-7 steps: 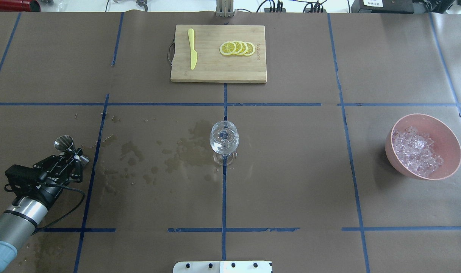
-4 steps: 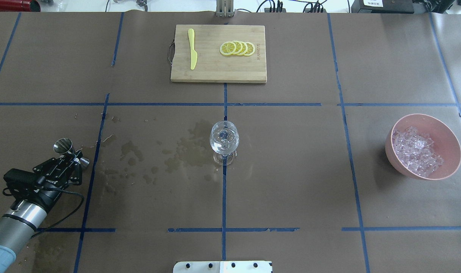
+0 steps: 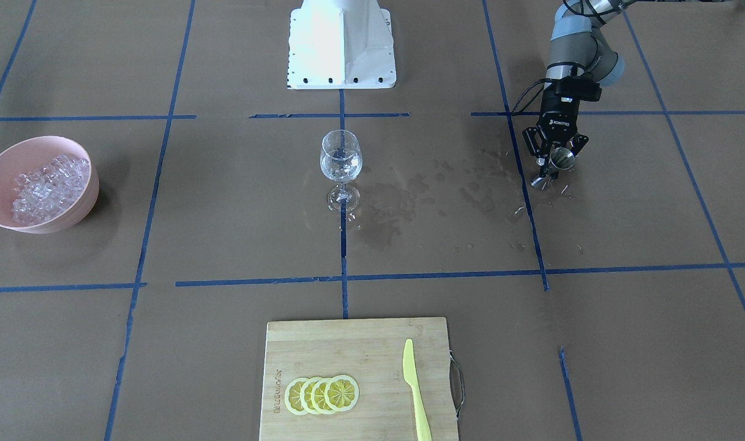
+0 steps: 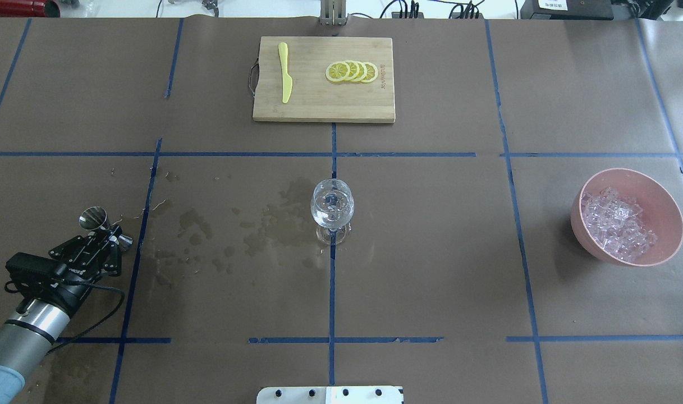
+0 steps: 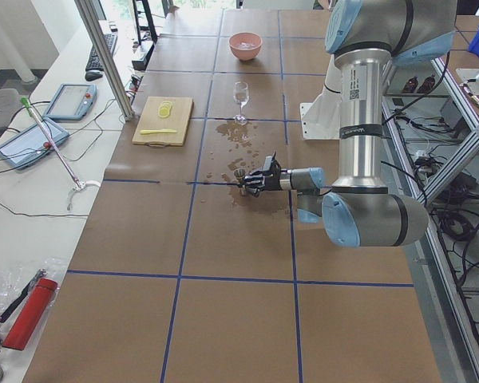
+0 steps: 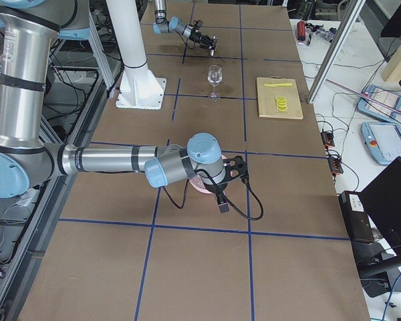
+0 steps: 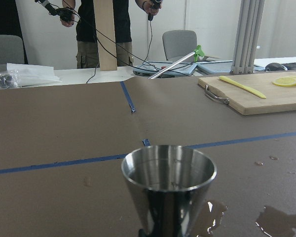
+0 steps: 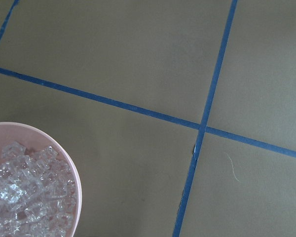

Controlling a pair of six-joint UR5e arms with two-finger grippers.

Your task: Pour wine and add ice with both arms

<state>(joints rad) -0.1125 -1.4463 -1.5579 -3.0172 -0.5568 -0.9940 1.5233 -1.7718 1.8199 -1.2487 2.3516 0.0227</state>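
Far left on the tabletop (image 4: pixel 431 252), left fingers (image 3: pixel 539 154) clamp the jigger (image 4: pixel 96 217); glass (image 4: pixel 331 205) is well off to the right. Right fingers (image 6: pixel 238 162): empty; open or closed, can't tell.

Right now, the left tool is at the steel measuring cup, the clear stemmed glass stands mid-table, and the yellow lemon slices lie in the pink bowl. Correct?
No. The yellow lemon slices lie on the bamboo cutting board, as the overhead exterior view shows; the pink bowl holds clear ice cubes. The rest is right.
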